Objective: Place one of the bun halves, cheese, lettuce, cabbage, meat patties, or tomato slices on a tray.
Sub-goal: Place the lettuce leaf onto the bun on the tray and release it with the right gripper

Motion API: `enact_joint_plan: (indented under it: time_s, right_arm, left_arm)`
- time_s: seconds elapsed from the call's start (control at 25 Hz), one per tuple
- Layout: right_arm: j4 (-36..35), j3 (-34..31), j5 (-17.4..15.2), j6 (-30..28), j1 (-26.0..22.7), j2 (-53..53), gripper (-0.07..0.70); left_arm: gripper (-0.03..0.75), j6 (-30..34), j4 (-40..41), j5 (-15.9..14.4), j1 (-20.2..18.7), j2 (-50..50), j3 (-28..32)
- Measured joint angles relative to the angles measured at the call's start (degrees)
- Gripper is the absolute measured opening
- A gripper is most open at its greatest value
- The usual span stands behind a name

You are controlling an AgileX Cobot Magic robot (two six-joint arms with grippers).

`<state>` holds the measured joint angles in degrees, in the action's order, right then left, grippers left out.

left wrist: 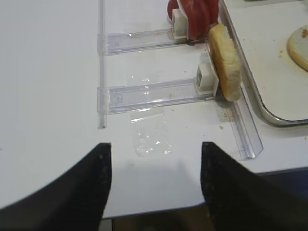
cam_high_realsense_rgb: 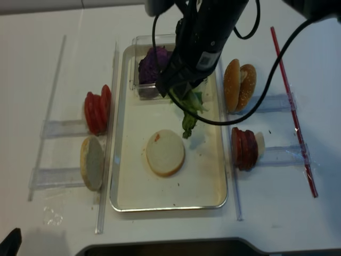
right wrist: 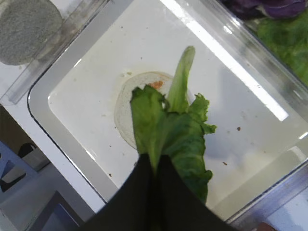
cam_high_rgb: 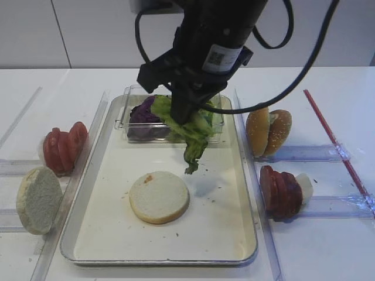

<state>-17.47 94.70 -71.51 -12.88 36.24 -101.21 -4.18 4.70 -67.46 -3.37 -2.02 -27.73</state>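
On the far left of the desk (cam_high_rgb: 328, 246) we see a pale bun half (cam_high_rgb: 38, 199) standing on edge in a clear rail, cut face toward the tray, and just behind it the tomato slices (cam_high_rgb: 63, 146) stacked upright in a second rail. From the left wrist view we see the left gripper (left wrist: 155, 168) over bare desk short of those rails, its fingers (left wrist: 94, 178) spread apart and empty.

Next we come to the tray (cam_high_rgb: 94, 234), long axis running away from us. On its cream floor lies a second bun half (cam_high_rgb: 159, 196), flat, pale cut face up, with a small orange smear near its edge. At the tray's far end sits a clear plastic box (cam_high_rgb: 126, 120) holding the purple cabbage (cam_high_rgb: 142, 111) on its left side and more green leaves to the right.

Above the tray's middle we see the right gripper (cam_high_rgb: 188, 120), fingers clenched on a lettuce leaf (cam_high_rgb: 195, 143). The leaf hangs with its long axis near vertical, the broad ruffled end pinched at the top, the narrow dark green leafy end pointing down toward the tray, clear of the tray floor and just beyond the flat bun half.

Right of the tray we find two sesame bun halves (cam_high_rgb: 268, 131) on edge in a rail, then the meat patties (cam_high_rgb: 281, 192) stacked upright nearer us, and a red straw (cam_high_rgb: 337, 140) lying along the desk.
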Motion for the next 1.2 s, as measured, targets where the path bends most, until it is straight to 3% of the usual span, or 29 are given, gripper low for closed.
enact_joint_plan:
  time_s: [0.6, 1.2]
  right_arm:
    - [-2.5, -0.2, 0.8, -0.9, 5.1, -7.2, 0.05]
    - [-8.9, -0.2, 2.3, -3.9, 6.2, -10.8, 0.05]
  left_arm:
    - [0.417, 0.0, 0.1, 0.0, 0.0, 0.0, 0.0]
    - [0.417, 0.0, 0.1, 0.1, 0.0, 0.0, 0.0]
